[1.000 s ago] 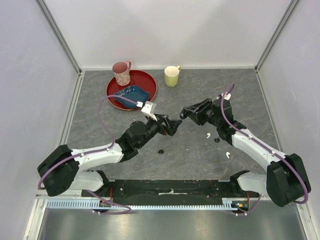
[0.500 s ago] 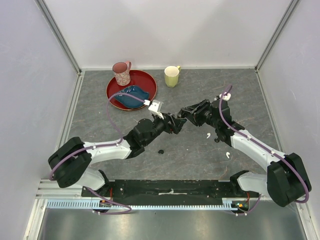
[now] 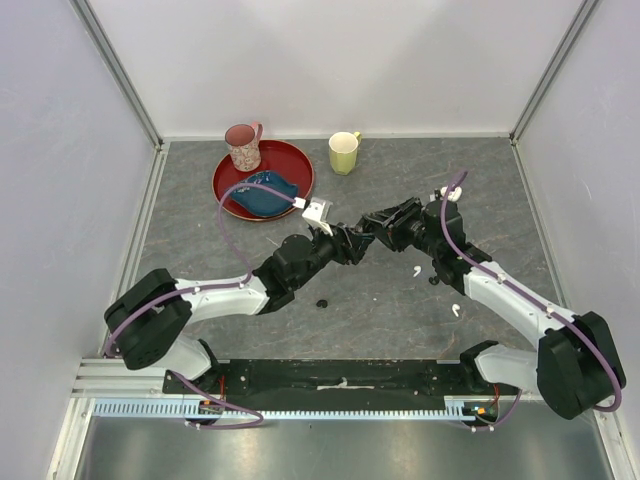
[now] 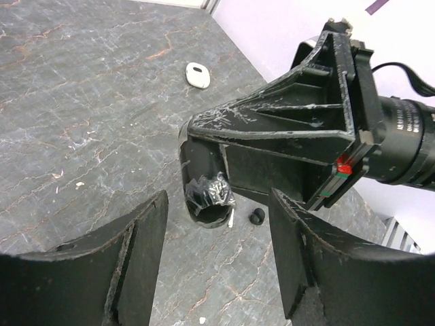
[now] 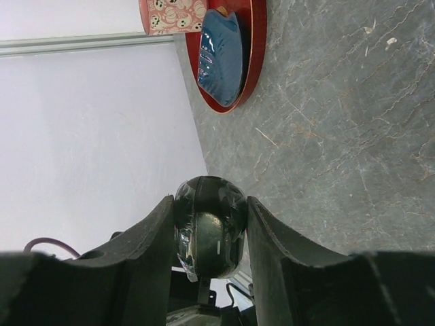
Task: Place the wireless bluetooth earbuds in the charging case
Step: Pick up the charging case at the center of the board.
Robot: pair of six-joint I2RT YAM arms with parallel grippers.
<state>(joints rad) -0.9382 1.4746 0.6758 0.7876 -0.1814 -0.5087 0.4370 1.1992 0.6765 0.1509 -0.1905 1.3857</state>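
Observation:
My right gripper (image 5: 209, 204) is shut on the charging case (image 5: 209, 234), a black glossy rounded shell wrapped in clear film, and holds it in the air over the table's middle. My left gripper (image 4: 217, 204) is open just in front of that case (image 4: 206, 197), with nothing between its fingers. The two gripper tips meet in the top view, the left gripper (image 3: 357, 244) against the right gripper (image 3: 372, 227). Two white earbuds lie on the table under the right arm, one earbud (image 3: 417, 270) nearer the grippers and the other earbud (image 3: 455, 310) further right. The left wrist view shows a white oval charging case.
At the back left, a red plate (image 3: 298, 160) holds a blue object (image 3: 262, 190), with a pink mug (image 3: 243, 146) on its rim. A pale green mug (image 3: 344, 152) stands at the back centre. Small black bits (image 3: 322, 302) (image 3: 433, 280) lie on the grey table. Walls close three sides.
My left arm has stretched to the right, bringing its gripper up to the case in the right gripper, and its jaws have narrowed. The right arm has barely moved.

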